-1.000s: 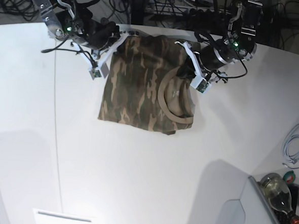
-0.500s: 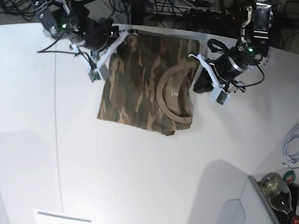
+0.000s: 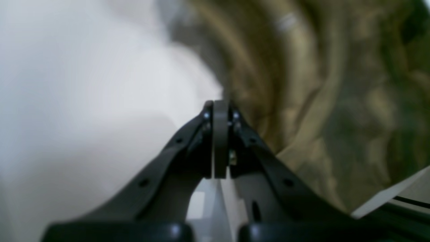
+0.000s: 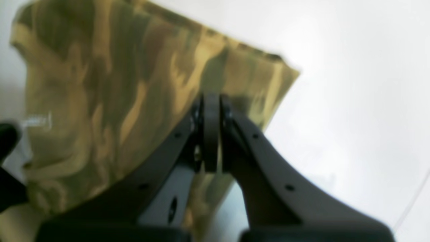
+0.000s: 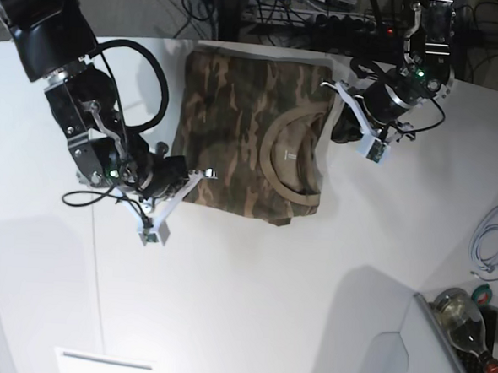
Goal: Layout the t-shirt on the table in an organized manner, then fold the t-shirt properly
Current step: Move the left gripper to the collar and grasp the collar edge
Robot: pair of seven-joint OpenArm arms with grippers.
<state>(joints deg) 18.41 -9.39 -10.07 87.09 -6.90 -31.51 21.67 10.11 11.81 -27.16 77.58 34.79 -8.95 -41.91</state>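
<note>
The camouflage t-shirt (image 5: 235, 135) lies folded flat on the white table (image 5: 251, 296), with its ribbed collar (image 5: 272, 158) on top at the right. My right gripper (image 5: 199, 176) is shut at the shirt's lower left edge. In the right wrist view its shut tip (image 4: 211, 101) hovers over the shirt (image 4: 100, 87) near a corner, and I see no fabric between the jaws. My left gripper (image 5: 340, 129) is shut just off the shirt's right edge. In the left wrist view it (image 3: 216, 107) is shut and empty beside the blurred collar (image 3: 302, 84).
A thin dark seam line (image 5: 95, 228) runs down the table at the left. A white cable (image 5: 489, 243) lies at the right edge and a bottle (image 5: 463, 322) at the lower right. Cables and equipment (image 5: 277, 11) crowd the far edge behind the shirt.
The arm with the right wrist camera has moved from the shirt's top left corner down to its lower left edge. The other arm has drawn back a little to the right, off the shirt.
</note>
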